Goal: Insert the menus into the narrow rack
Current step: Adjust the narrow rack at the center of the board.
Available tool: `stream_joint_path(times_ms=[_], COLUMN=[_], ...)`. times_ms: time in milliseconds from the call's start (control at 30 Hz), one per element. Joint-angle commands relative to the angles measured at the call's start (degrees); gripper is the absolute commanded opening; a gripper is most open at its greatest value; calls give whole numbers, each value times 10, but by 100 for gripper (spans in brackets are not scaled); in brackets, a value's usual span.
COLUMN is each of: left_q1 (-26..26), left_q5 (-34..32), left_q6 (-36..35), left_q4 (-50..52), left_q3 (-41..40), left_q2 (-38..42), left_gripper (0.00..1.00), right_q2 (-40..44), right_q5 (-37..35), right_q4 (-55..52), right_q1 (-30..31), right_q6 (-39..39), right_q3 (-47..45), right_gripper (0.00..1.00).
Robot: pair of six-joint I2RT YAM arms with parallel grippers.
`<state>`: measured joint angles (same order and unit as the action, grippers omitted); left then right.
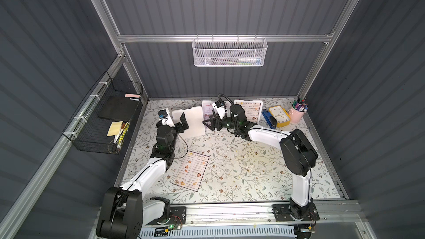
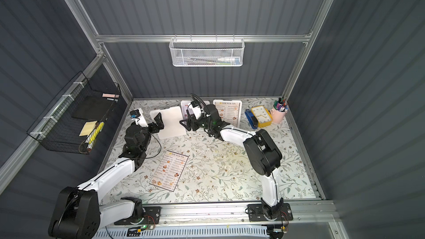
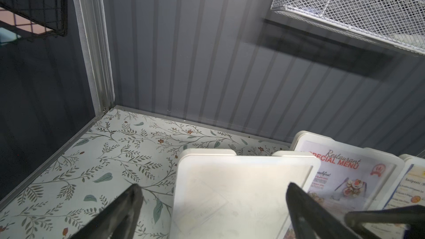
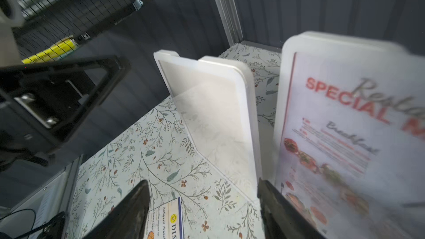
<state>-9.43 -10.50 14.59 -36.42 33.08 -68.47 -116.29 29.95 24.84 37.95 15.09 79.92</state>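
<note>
Narrow white upright holders stand in a row at the back, like a rack. The leftmost one (image 1: pixel 195 123) (image 3: pixel 241 191) is blank. My left gripper (image 1: pixel 181 124) (image 3: pixel 213 205) hovers at its front, open and empty. The lavender menu (image 1: pixel 207 109) (image 4: pixel 345 134) stands in the middle holder. My right gripper (image 1: pixel 208 123) (image 4: pixel 204 198) is just in front of it, open, with only table between its fingers. A DIM SUM INN menu (image 1: pixel 250 111) stands in the right holder. Another (image 1: pixel 190 171) (image 4: pixel 172 219) lies flat on the flowered table.
A blue stapler (image 1: pixel 269 118), yellow clock (image 1: pixel 279 116) and pink pen cup (image 1: pixel 299 111) crowd the back right corner. A black wire basket (image 1: pixel 103 120) hangs on the left wall. A white mesh basket (image 1: pixel 230 51) hangs high on the back wall.
</note>
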Motion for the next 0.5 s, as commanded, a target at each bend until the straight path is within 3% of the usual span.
stream_joint_path(times_ms=[0, 200, 467], left_q1=[4, 4, 5], left_q5=[-1, 3, 6], left_q6=[5, 5, 5], left_q4=[-15, -13, -16], left_q3=[-8, -11, -12], left_q2=[18, 25, 26], left_gripper=[99, 99, 99], right_q2=[-41, -96, -106], right_q5=[35, 43, 42], right_q4=[-18, -70, -86], right_q1=[6, 13, 21], right_q6=[-16, -24, -36], right_q3=[62, 148, 166], right_gripper=[76, 76, 75])
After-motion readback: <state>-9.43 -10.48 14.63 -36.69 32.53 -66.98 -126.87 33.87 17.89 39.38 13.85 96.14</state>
